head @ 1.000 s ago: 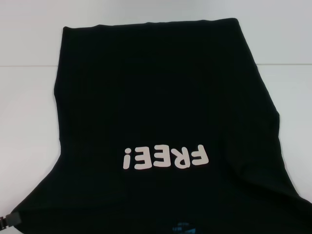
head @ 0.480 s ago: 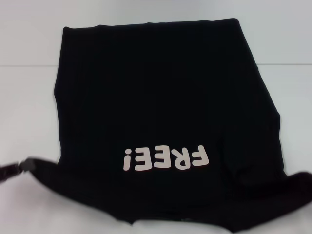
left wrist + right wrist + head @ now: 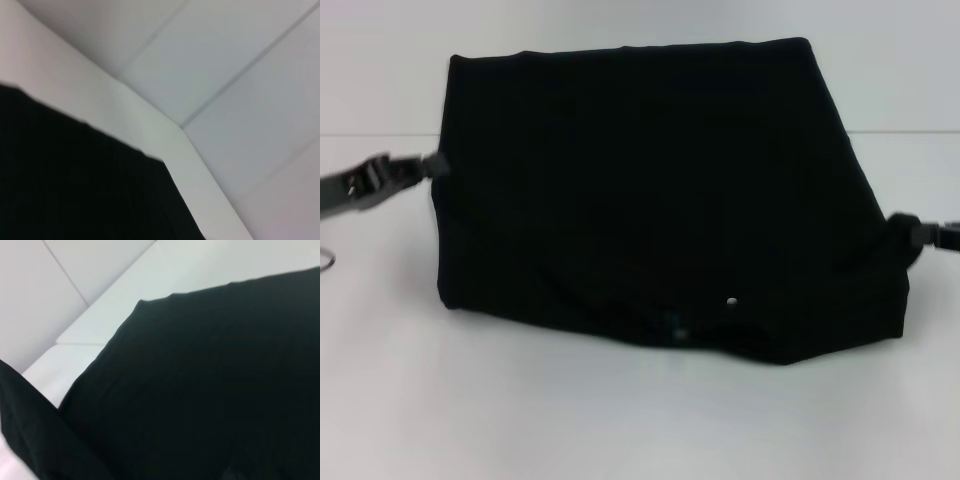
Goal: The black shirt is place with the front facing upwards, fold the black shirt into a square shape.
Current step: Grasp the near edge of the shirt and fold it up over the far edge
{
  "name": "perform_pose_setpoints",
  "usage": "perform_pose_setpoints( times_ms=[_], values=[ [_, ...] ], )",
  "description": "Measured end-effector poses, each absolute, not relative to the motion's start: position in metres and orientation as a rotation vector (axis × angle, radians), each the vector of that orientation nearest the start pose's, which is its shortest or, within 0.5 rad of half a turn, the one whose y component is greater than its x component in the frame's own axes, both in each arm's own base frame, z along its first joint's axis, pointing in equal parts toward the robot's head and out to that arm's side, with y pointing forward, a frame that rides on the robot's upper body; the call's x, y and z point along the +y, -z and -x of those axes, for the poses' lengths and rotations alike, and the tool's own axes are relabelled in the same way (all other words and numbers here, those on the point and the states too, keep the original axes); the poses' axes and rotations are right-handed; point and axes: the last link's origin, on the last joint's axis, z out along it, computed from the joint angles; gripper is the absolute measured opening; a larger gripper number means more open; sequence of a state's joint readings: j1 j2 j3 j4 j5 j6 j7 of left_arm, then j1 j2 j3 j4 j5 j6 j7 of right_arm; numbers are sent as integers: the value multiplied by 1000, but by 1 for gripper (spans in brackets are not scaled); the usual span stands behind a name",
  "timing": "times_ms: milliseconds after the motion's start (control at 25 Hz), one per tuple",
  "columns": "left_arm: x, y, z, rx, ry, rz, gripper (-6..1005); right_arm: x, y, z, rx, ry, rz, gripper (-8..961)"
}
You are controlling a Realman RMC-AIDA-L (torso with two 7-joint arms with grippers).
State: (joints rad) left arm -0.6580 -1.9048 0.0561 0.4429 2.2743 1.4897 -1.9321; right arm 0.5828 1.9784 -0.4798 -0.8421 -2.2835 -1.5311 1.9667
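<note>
Shirt: the black shirt [image 3: 650,190] lies on the white bench [image 3: 620,420], filling the middle of the head view from about ten o'clock round to four o'clock. Its near portion is raised and carried over the rest, so the lettering is hidden and plain black cloth faces up.

Near edge: a lumpy folded line runs along six o'clock, with a small pale dot and a hint of blue just above it.

Left claw: my left claw [image 3: 432,165] is at nine o'clock, touching the shirt's left edge; it appears pinched on that edge, though I cannot make out the fingers clearly.

Right claw: my right claw [image 3: 900,228] is at three o'clock, against the shirt's right edge, and seems clamped on the cloth in the same way.

Wrist views: both show only black cloth and pale bench, no fingers.

Handling: I judge the cloth soft, limp and light. It will sag between my two claws and drag on the layer below, so both sides should travel level.

Where to hold: the outer corners of the carried edge, pinching through all layers, look best to me.

Risk: a thin pinch may slip, leaving the fold crooked rather than square.
</note>
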Motion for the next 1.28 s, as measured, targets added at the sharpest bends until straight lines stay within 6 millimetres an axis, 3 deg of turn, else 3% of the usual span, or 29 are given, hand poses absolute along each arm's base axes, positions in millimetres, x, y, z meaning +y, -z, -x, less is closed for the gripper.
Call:
perform_pose_setpoints(
  times_ms=[200,600,840,1280],
  values=[
    [412,-81,295,-1426,959,1992,7,407,-89,-278,1143,-445,2315,20],
    [453,-62,280,-1329,885,1854,6,479,-78,-239,970,-344,2174,21],
    [460,-45,275,-1312,847,1805,6,494,-64,-231,908,-282,2132,21],
    [461,-34,279,-1312,817,1756,38,496,-39,-239,874,-232,2085,47]
  ],
)
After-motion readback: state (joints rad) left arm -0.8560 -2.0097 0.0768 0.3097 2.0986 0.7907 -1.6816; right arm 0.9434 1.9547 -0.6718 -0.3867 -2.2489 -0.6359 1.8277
